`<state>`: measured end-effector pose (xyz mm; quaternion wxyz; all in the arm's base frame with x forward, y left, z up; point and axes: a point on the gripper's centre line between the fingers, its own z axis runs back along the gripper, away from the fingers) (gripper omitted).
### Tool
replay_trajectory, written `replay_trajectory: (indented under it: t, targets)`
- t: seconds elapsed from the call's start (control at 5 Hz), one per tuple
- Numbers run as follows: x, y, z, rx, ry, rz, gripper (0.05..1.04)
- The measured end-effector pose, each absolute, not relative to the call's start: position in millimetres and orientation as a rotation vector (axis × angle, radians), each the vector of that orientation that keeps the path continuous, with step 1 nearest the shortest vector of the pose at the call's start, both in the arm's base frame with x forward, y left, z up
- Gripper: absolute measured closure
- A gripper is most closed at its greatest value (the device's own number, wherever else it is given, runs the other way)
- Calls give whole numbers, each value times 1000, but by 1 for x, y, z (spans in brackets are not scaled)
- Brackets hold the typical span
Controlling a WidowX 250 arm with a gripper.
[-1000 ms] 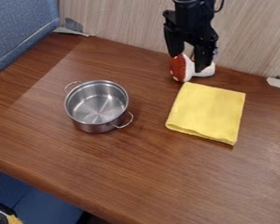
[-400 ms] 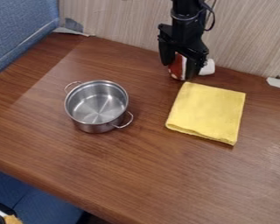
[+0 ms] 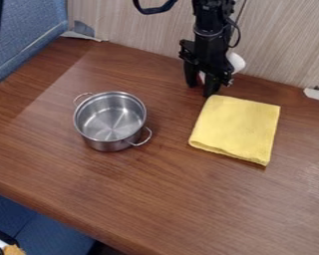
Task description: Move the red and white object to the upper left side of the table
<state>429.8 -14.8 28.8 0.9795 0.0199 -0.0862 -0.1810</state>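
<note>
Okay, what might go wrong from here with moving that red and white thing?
The claw sits right by the yellow cloth's upper corner, so it might snag it. The white end of the object juts out beyond the claw, so an off-center hold could let it slip. Swinging left too low might clip the pot.

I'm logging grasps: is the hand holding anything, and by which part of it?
Cannot tell: the hand covers much of the red and white object.
</note>
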Motion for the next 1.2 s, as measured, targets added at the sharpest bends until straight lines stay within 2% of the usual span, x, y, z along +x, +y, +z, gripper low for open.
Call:
replay_trajectory:
  t: [0.2,0.4,0.6,0.8,1.0,1.2]
  targets:
    - [429,-13,28,52,-161,-365,666]
    - [429,-14,28,53,-158,-366,720]
    - [425,-14,30,48,-151,-381,721]
    - [419,-11,63,75,-217,-384,721]
    - [401,-1,108,144,-282,-373,721]
    - [388,22,136,196,-300,-329,721]
